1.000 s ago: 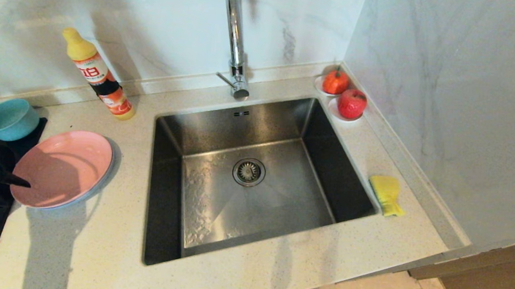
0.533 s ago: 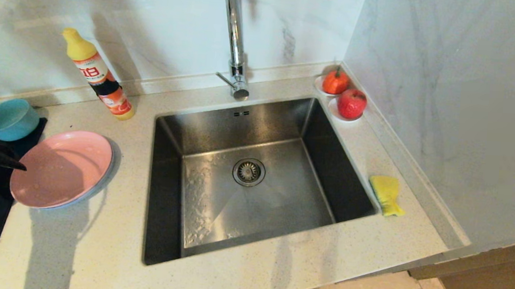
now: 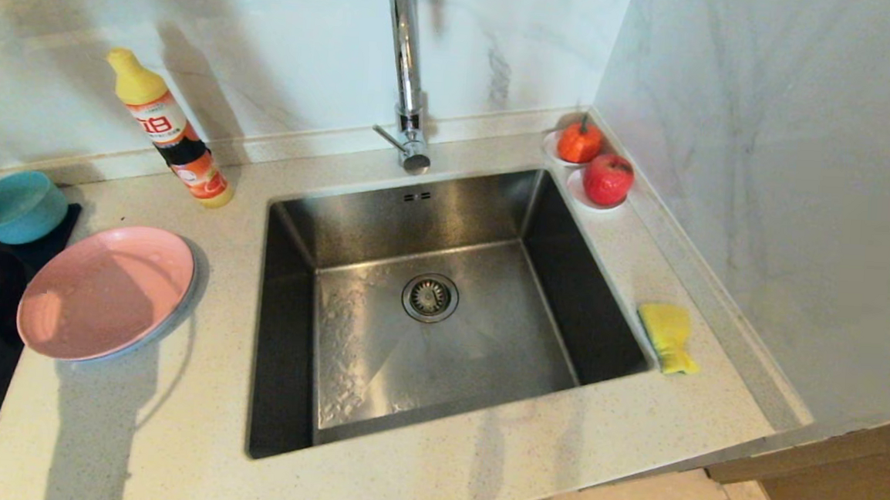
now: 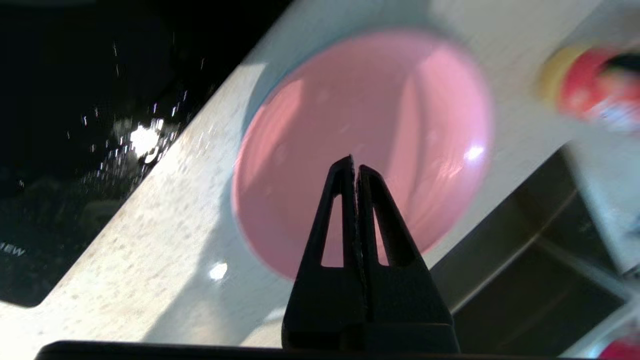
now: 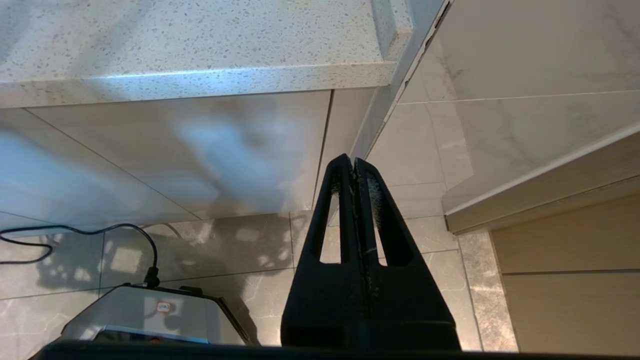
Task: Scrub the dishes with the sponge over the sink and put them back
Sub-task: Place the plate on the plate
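Your pink plate (image 3: 106, 291) lies at the head view's left, stacked on a pale plate (image 3: 189, 296), teal bowl (image 3: 16, 206) above it. The sink (image 3: 441, 312) fills the centre; the sponge (image 3: 667, 337) sits right of it. Your left gripper (image 4: 354, 165) hangs over the pink plate, fingers together, empty. Your right gripper (image 5: 354, 165) is parked just off the counter's front edge (image 5: 200, 80), fingers together.

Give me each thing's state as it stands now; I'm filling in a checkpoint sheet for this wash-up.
Round pink plate: flat on the counter, atop a pale plate, ungripped.
Small teal-blue bowl: upright, empty.
Yellow rectangular sponge: on the counter beside the sink, untouched.
Stainless steel sink: holds no dishes.
Tall chrome tap: no water running.
Left gripper: shut, holding nothing, above the pink plate.
Right gripper: shut, parked just off the counter's front edge.
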